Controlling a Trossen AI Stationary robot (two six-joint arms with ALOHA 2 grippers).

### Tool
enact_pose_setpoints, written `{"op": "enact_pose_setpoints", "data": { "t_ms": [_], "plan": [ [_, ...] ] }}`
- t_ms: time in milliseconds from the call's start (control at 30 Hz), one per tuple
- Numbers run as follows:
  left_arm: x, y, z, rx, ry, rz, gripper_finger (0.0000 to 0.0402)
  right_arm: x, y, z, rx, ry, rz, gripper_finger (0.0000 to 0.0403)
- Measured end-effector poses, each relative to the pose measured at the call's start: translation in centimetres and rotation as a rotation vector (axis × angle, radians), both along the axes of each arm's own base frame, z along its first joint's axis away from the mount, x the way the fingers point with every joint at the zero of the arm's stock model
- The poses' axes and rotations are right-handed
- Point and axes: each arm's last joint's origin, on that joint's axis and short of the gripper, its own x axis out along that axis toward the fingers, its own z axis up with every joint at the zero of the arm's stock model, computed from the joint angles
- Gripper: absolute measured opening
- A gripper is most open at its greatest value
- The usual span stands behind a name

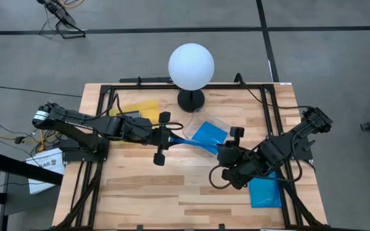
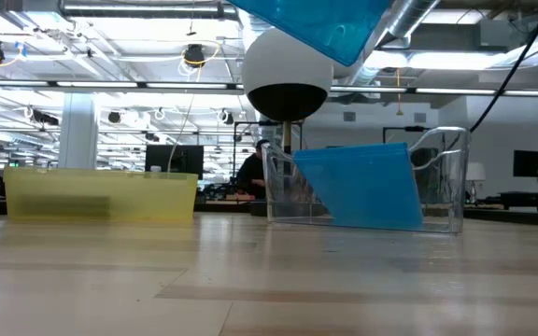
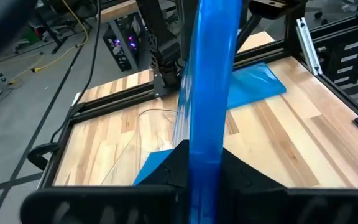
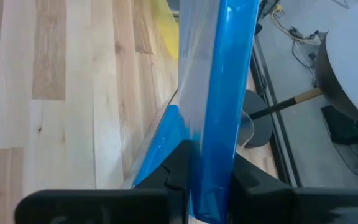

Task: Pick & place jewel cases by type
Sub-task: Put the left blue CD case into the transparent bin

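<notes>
On my far left the yellow tray (image 1: 137, 108) sits just behind the left hand (image 1: 171, 136), with a dark grey item in it. That hand is clamped on one end of the held blue case (image 1: 194, 145). In the left wrist view I see the case edge-on between the two fingers (image 3: 238, 174), both pressed against it. The case hangs above the table, spanning the gap across to the right hand (image 1: 225, 154).

Just behind that span stands the lamp (image 1: 191, 66), its white globe near both hands. The clear tray (image 1: 218, 120) lies right beside the held case, between the lamp base and the right hand. Inside it the leaning blue case (image 2: 362, 187) rests tilted against the wall.

The right hand grips the other end of the held case, fingers closed against its faces in the right wrist view. Beyond it, on its outer side, a flat blue case lies on the table (image 1: 172, 199).
</notes>
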Motion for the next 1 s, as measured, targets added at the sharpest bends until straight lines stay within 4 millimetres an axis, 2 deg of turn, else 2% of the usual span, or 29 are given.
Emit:
{"op": "enact_pose_setpoints", "data": {
  "t_ms": [167, 300, 567, 767, 867, 1000],
  "plan": [
    [0.0, 0.1, 0.0, 0.007, 0.0, 0.047, 0.0033, 0.0, 0.0, 0.0, 0.007, -0.001, -0.004, 0.0042],
    [0.0, 0.2, -0.1, 0.012, 0.009, 0.067, 0.0019, 0.0, 0.0, -0.1, 0.03, 0.014, 0.0, 0.0065],
    [-0.1, 0.2, -0.3, 0.033, 0.027, 0.107, 0.0019, -0.4, -0.6, -0.4, 0.067, 0.106, -0.009, 0.0169],
    [-0.2, 0.3, -0.5, 0.073, 0.046, 0.167, 0.0019, -2.2, -1.4, -0.8, 0.099, 0.279, -0.12, 0.0246],
    [0.4, -0.2, -1.2, 0.118, 0.066, 0.136, 0.0019, -2.3, -1.4, -0.9, 0.172, 0.295, -0.137, 0.0259],
    [2.0, -1.0, -2.7, 0.232, 0.147, 0.127, 0.0019, -2.9, -1.4, -0.4, 0.216, 0.269, -0.164, 0.0257]
  ]
}}
